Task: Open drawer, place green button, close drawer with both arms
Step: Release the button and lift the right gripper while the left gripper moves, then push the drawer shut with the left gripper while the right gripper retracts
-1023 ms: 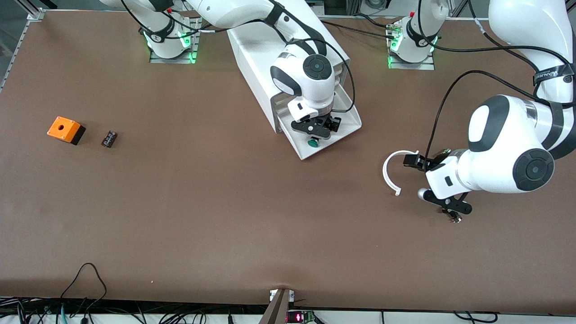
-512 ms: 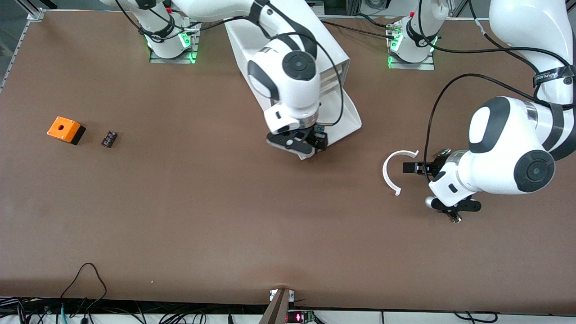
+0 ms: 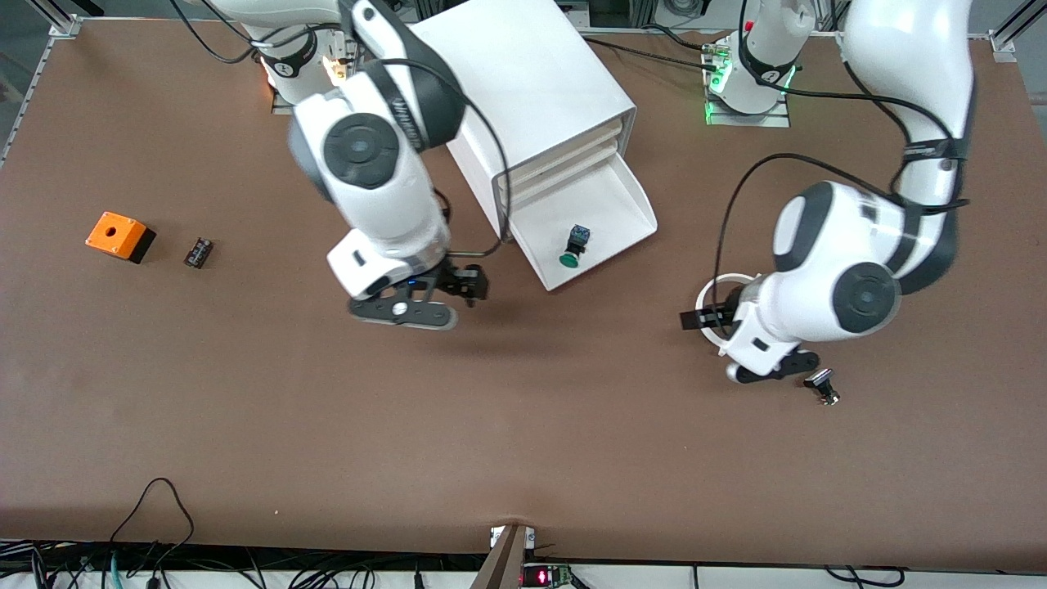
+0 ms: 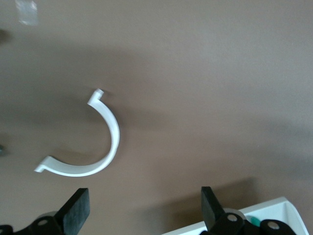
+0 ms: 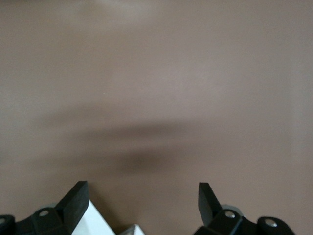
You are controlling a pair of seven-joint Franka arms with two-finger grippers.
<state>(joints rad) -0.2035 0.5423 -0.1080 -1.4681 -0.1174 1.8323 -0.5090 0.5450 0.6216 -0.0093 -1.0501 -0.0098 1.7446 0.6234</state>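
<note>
A: Where does the button (image 3: 572, 248) sit?

B: It lies in the drawer (image 3: 634, 196), on its side, green cap toward the drawer's outer lip and blue-black body pointing back to the cabinet (image 3: 532, 82). Its long axis runs aslant to the line the drawer slides on. The drawer is pulled fully out from the bottom of the cabinet, which stands near the desk's edge where the arm bases are, about midway between them.

A: So what does closing it turn on?

B: On the outer lip of the drawer, which faces the front camera's edge of the desk and slants toward the left arm's end. A push would have to run back along that slant into the cabinet.

A: Which gripper is nearer?

B: By the look of it the left gripper. The right one hangs over bare desk just beside the drawer's corner on the right arm's side. Its fingers stand wide apart and hold nothing; its wrist view shows a white edge between them, probably that corner.

A: And the left one?

B: The left gripper (image 4: 144, 208) is over the desk toward the left arm's end, above a white curved clip (image 3: 710, 307) lying there. Its fingers are wide too, empty, touching nothing. A corner of the drawer and a glimpse of green show at the edge of its wrist view, so it faces the drawer. A small black-capped part (image 3: 821, 384) lies near it.
</note>
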